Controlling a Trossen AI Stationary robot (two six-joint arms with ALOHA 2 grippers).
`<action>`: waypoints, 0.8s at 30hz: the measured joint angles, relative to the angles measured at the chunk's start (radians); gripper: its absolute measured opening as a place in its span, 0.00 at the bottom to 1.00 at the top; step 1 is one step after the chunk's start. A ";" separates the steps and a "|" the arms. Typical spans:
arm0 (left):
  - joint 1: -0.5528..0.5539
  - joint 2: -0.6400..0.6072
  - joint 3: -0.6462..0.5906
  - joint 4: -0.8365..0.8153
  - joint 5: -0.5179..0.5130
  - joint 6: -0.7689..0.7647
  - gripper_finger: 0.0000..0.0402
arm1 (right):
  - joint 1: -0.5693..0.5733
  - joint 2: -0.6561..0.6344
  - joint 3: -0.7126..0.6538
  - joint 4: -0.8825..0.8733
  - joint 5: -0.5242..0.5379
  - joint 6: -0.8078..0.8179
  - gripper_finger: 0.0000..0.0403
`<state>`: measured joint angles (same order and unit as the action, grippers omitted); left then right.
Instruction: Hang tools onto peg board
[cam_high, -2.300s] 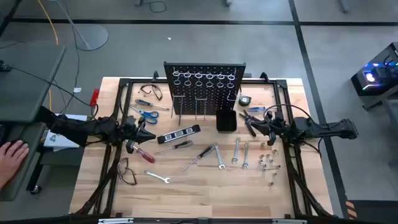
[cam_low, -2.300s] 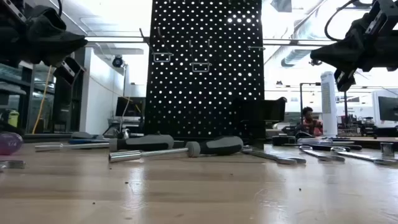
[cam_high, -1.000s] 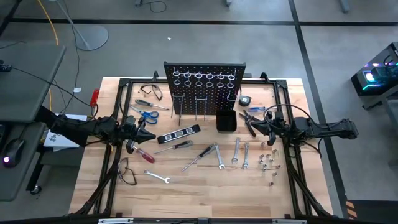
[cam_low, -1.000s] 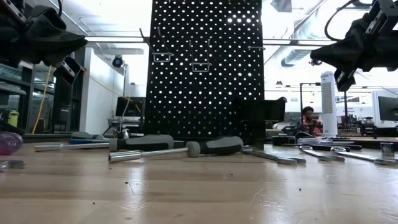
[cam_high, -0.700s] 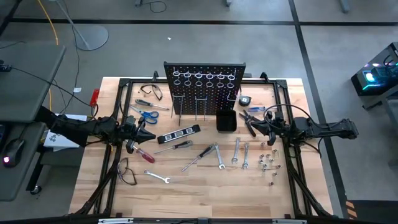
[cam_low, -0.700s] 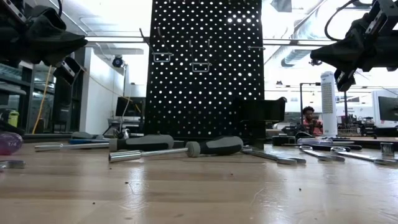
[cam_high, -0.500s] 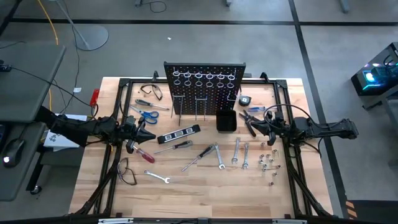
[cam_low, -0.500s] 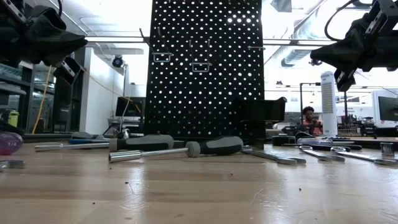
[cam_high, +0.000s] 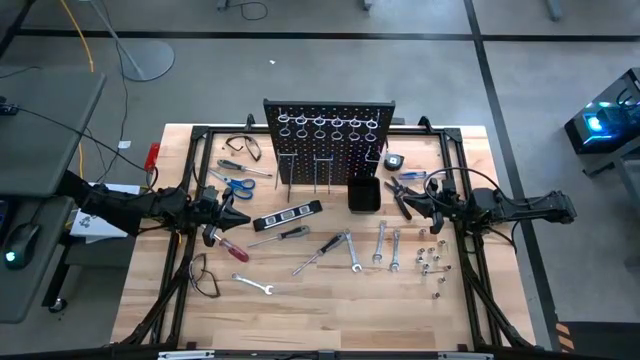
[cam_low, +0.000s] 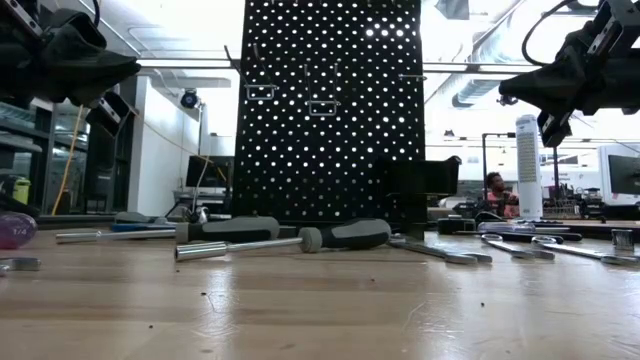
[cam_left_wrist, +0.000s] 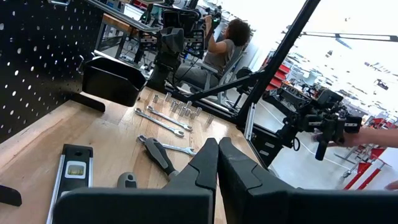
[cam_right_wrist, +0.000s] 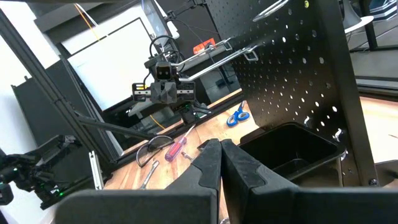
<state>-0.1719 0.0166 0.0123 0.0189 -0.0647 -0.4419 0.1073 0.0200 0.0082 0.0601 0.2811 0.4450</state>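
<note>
Nothing hung yet. Tools lying flat before the peg board. Left gripper and right gripper shut tight, empty. Open wide first, then grab one handle.

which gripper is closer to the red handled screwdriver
Left. The left gripper hovers right beside the red-handled screwdriver; the right gripper sits far across the table, beyond the peg board.

Bright backlight flares through the peg board holes, blowing out the room; near surface blurred, glossy with glare
</note>
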 joint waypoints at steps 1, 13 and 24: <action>0.000 0.000 0.000 0.000 0.000 0.000 0.00 | 0.000 0.000 0.000 0.000 0.000 0.000 0.00; 0.000 0.000 0.000 -0.005 0.001 0.000 0.00 | -0.036 0.039 0.044 0.798 0.194 0.392 0.00; 0.000 0.007 0.000 -0.006 0.001 0.000 0.00 | 0.013 0.504 0.847 -0.905 -0.548 0.268 0.00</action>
<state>-0.1715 0.0238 0.0124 0.0132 -0.0639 -0.4420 0.1202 0.5245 0.8549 -0.8453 -0.2670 0.7133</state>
